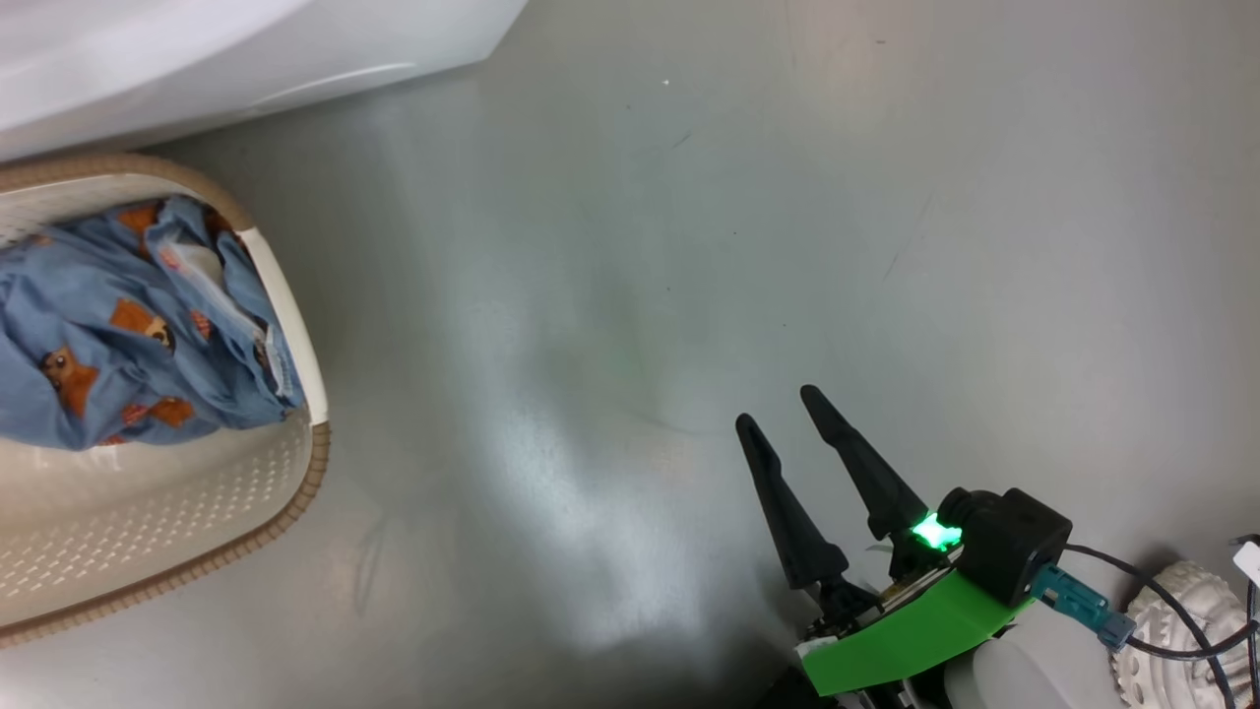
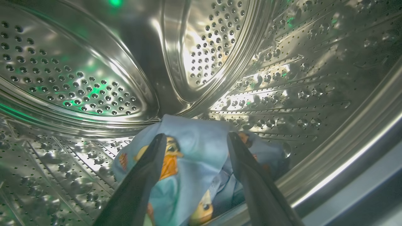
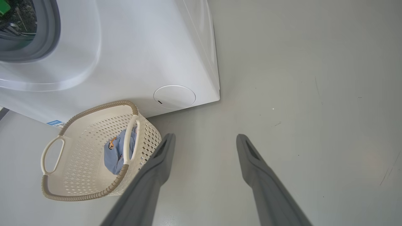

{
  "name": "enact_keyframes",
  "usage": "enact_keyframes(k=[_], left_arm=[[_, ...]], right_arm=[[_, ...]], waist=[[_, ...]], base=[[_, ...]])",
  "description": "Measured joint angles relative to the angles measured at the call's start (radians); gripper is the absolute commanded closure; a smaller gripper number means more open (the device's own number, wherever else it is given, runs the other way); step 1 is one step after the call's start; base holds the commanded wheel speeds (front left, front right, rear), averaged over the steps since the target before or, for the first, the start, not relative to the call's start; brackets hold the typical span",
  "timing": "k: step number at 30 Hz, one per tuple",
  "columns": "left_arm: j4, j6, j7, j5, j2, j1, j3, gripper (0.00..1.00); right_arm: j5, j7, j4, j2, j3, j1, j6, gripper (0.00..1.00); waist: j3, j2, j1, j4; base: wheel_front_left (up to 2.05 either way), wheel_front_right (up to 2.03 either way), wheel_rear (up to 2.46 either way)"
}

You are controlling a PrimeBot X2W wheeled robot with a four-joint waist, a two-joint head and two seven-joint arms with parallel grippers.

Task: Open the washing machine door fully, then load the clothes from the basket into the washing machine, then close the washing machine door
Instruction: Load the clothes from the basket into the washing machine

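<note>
Inside the washing machine's steel drum (image 2: 94, 78), my left gripper (image 2: 196, 136) is open. A piece of the clothes (image 2: 198, 147), light blue with orange prints, lies on the drum wall between and beyond its fingers. More of the blue printed clothes (image 1: 118, 335) lie in the cream basket (image 1: 295, 325) on the floor beside the white washing machine (image 1: 197, 59). Over bare floor, right of the basket (image 3: 78, 175), my right gripper (image 1: 778, 406) is open and holds nothing. The washing machine door is out of view.
The washer's front (image 3: 141, 47) shows its grey gasket (image 3: 47, 37) and round service flap (image 3: 174, 96). Grey floor (image 1: 640, 246) spreads to the right of the basket. A pale wheel (image 1: 1176, 630) of the robot sits at the lower right.
</note>
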Motion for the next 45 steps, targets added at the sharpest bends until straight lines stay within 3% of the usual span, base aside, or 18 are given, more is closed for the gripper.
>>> enact_keyframes(k=[23, 36, 45], left_arm=[[-0.009, 0.028, -0.073, -0.044, -0.109, 0.117, -0.033, 0.0], [-0.034, 0.058, -0.115, -0.059, -0.197, 0.224, -0.062, 0.0], [-0.075, 0.071, -0.141, -0.065, -0.227, 0.335, -0.069, 0.0]], right_arm=[[-0.009, 0.0, 0.046, -0.001, -0.061, -0.039, 0.0, 0.0], [-0.039, 0.0, 0.108, -0.002, -0.095, -0.038, 0.0, 0.0], [-0.06, 0.0, 0.135, -0.004, -0.12, -0.029, 0.0, 0.0]], waist=[[-0.084, 0.0, 0.0, 0.078], [-0.209, 0.0, 0.0, 0.135], [-0.316, 0.0, 0.0, 0.177]], base=[[0.0, 0.0, 0.0], [0.0, 0.0, 0.0], [0.0, 0.0, 0.0]])
